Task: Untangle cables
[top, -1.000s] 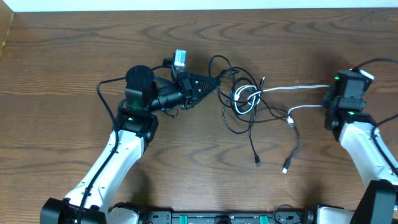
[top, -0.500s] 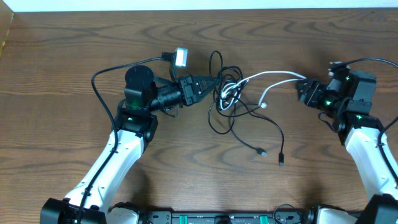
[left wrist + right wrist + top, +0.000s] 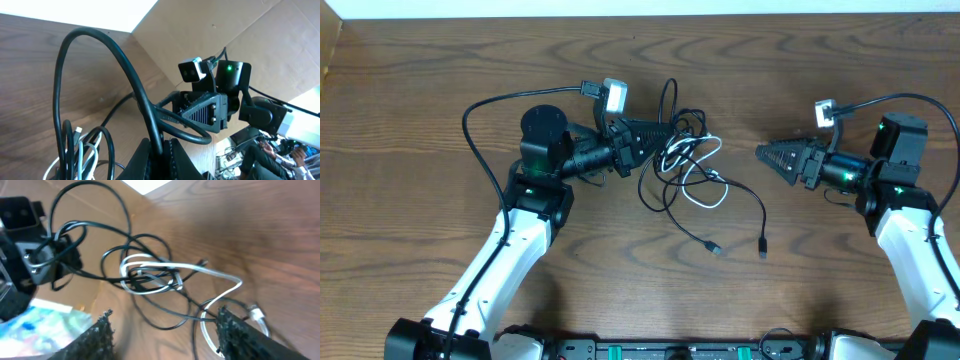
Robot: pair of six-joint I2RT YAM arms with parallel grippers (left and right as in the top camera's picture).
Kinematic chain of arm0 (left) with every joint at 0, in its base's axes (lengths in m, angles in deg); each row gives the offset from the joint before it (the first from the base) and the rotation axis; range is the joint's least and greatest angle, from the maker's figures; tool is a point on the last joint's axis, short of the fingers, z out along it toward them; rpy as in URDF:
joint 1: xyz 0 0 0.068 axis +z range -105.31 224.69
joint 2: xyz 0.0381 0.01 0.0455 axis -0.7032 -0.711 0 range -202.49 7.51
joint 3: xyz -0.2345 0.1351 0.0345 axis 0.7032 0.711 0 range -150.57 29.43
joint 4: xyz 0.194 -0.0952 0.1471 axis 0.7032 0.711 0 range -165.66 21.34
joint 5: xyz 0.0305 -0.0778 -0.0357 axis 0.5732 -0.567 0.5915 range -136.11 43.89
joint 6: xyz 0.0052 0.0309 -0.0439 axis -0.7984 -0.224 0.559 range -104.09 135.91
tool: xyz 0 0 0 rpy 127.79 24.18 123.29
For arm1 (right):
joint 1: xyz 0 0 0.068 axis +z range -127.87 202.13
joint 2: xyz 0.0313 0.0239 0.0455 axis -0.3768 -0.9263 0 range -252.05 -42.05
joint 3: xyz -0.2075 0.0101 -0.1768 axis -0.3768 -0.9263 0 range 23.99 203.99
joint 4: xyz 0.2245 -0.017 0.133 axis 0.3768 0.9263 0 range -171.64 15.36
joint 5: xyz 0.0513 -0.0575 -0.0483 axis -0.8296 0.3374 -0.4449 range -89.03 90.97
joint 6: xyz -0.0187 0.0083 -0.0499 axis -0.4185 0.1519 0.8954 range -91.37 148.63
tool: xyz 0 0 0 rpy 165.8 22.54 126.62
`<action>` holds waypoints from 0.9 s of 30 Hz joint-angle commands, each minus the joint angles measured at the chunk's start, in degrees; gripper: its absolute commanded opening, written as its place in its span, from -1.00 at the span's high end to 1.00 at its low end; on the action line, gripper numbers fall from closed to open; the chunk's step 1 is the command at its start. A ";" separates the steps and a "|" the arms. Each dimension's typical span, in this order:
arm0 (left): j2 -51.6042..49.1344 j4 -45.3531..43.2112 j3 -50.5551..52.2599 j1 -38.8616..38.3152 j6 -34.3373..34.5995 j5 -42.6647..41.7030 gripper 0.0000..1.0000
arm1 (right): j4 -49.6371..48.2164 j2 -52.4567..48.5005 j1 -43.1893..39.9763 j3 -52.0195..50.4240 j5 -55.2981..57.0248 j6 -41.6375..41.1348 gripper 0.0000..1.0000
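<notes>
The left gripper [image 3: 662,132] sits at the tangle's [image 3: 685,165] left edge, its fingers [image 3: 150,155] pressed together on a black cable [image 3: 125,70]. In the left wrist view that cable rises out of the pinch in a tall loop. This grip is the same as a second ago, though the gripper has turned in place and the knot has moved.

The tangle itself hangs over mid-table [image 3: 420,60], and it is what has changed. A second ago the white cable [image 3: 200,270] ran out of it in two taut strands to the right. Now that cable is slack and has fallen back into loose loops on the tangle's right side, still threaded through the black coils. Below the tangle, two black plug ends [image 3: 715,247] trail free, nearer the knot than before.

To the right of the tangle, well apart from it, the right gripper [image 3: 767,153] points at the knot with its fingers [image 3: 235,330] spread and nothing between them. It has let the white cable go and turned from pulling away to facing in.

For the task, this looks like a reset. The pull did not free the white cable, all three cords remain knotted together, and the right gripper likely needs a fresh hold closer to the knot while the left anchors it.
</notes>
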 commanded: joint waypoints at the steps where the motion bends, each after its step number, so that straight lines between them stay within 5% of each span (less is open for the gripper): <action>1: 0.96 -0.90 -0.63 0.24 0.39 0.15 0.85 | -0.13 0.63 2.60 0.11 -3.45 -3.04 -0.11; 9: 0.96 -1.36 -0.63 0.24 1.38 0.13 0.85 | -1.07 0.63 14.78 0.11 4.59 -17.38 0.41; 13: 0.96 -1.33 -0.63 0.09 1.44 0.04 0.85 | -2.97 0.63 20.59 0.11 17.11 -26.05 0.17; 19: 0.96 -1.38 -0.63 -2.38 1.53 0.09 0.85 | -13.03 0.63 25.55 0.11 22.43 -36.02 0.21; 27: 0.96 -1.55 -0.63 -4.02 0.50 0.00 0.85 | -12.85 0.61 28.68 0.11 32.24 -42.95 0.23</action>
